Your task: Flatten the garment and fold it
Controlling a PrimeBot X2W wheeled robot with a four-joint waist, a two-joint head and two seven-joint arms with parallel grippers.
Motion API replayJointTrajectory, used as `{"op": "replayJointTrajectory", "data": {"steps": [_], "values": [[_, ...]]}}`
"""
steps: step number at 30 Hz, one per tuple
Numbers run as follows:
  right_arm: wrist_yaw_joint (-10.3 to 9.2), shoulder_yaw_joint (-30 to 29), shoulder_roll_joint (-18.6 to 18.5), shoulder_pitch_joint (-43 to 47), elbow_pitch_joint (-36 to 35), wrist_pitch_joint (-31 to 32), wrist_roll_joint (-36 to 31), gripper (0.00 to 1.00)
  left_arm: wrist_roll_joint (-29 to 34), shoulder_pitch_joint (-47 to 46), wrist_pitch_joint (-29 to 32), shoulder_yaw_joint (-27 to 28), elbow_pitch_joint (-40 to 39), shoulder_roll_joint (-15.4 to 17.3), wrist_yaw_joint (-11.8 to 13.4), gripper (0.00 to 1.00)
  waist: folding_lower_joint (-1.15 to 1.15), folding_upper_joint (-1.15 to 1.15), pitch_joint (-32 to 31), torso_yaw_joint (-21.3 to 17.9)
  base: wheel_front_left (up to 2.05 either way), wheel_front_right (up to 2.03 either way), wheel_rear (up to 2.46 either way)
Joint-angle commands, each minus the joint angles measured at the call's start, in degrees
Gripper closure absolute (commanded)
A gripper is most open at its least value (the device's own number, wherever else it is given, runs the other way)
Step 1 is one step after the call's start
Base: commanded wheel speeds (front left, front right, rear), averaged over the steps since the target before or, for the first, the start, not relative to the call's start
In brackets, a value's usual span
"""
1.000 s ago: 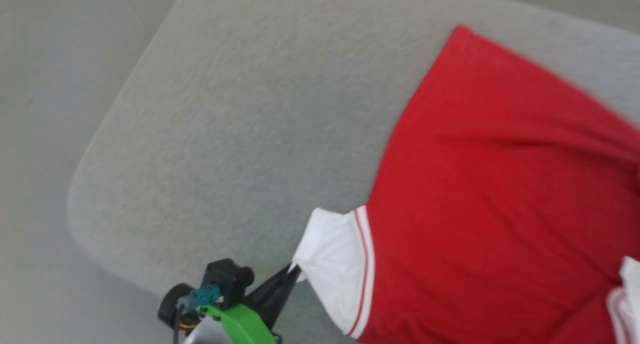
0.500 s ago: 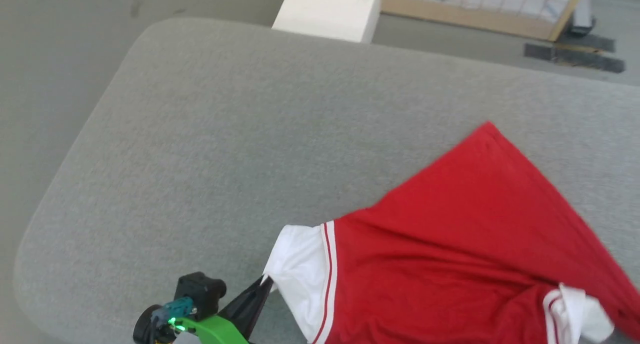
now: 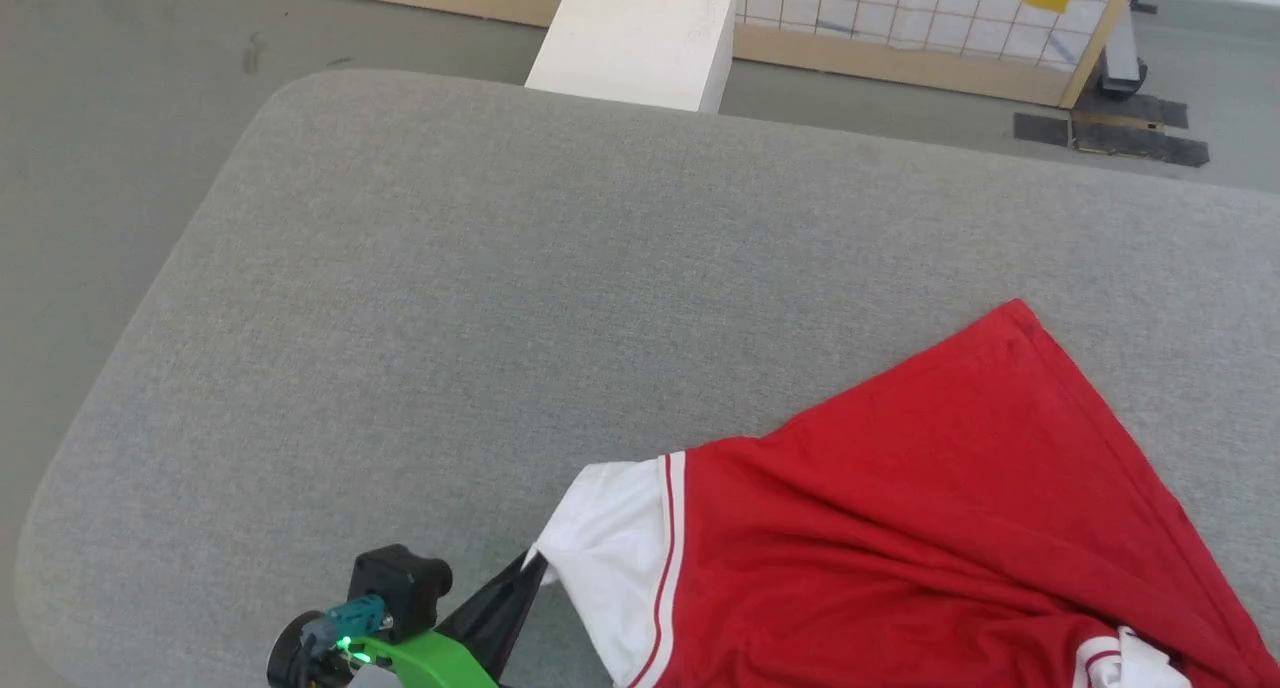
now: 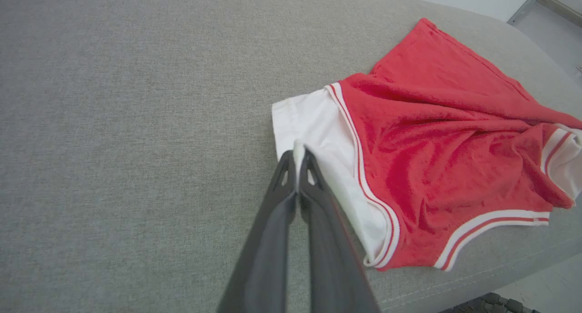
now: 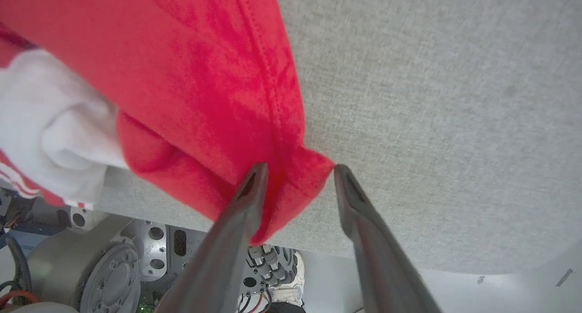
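Head view: the camera has tilted since before; the garment (image 3: 900, 528) lies rumpled on the bench's (image 3: 500, 268) near right. Left wrist: left jaws clamp its white sleeve (image 4: 313, 122). Right wrist: right jaws parted, its red corner (image 5: 309, 173) between them.

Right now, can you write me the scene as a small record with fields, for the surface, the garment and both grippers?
surface: grey fabric-covered surface, rounded corners
garment: red jersey garment with white striped-trim sleeves, lying wrinkled, not folded
left gripper: shut on the edge of the white sleeve
right gripper: open, a red corner of the garment between its fingers
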Motion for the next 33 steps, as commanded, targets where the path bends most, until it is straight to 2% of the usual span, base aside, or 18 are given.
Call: {"op": "replayJointTrajectory", "data": {"steps": [1,4,10,14,20,26,33], "values": [[-0.08,0.0,-0.9,-2.9,-1.4,-0.7,0.9,0.00,0.4,-0.4,-0.1,-0.1,-0.3,0.1,0.4,1.00,0.00,0.00,0.7,0.9,0.00,0.00,0.00],[-0.08,0.6,-1.7,-8.0,-3.0,-1.2,2.7,0.00,0.8,-1.0,-0.1,-0.4,-0.9,-0.3,0.4,1.00,0.00,0.00,1.9,2.0,0.00,0.00,0.00],[-0.08,6.8,-4.6,-21.3,-3.0,-1.7,2.9,0.00,2.2,-3.9,0.2,-1.7,-2.9,-1.6,-0.1,1.00,0.00,0.00,6.5,6.2,0.00,0.00,0.00],[-0.08,11.9,-5.4,-30.3,2.1,-1.7,1.3,0.00,3.5,-6.2,0.4,-3.1,-4.2,-3.1,-0.6,1.00,0.00,0.00,9.7,9.6,0.00,0.00,0.00],[-0.08,16.7,-5.3,-40.7,13.0,-1.2,-1.9,0.00,4.8,-8.6,0.4,-5.4,-4.7,-5.6,-1.3,1.00,0.00,0.00,13.3,14.1,0.00,0.00,0.00],[-0.08,21.8,-7.4,-44.2,20.6,-1.7,-3.8,0.00,5.2,-9.7,-0.3,-6.6,-4.1,-7.5,-1.6,1.00,0.00,0.00,15.1,16.6,0.00,0.00,0.00],[-0.08,25.8,-9.3,-41.6,26.1,-2.0,-3.2,0.00,4.9,-10.1,-1.7,-7.3,-2.4,-9.0,-2.0,1.00,0.00,0.00,16.0,17.7,0.00,0.00,0.00]]}}
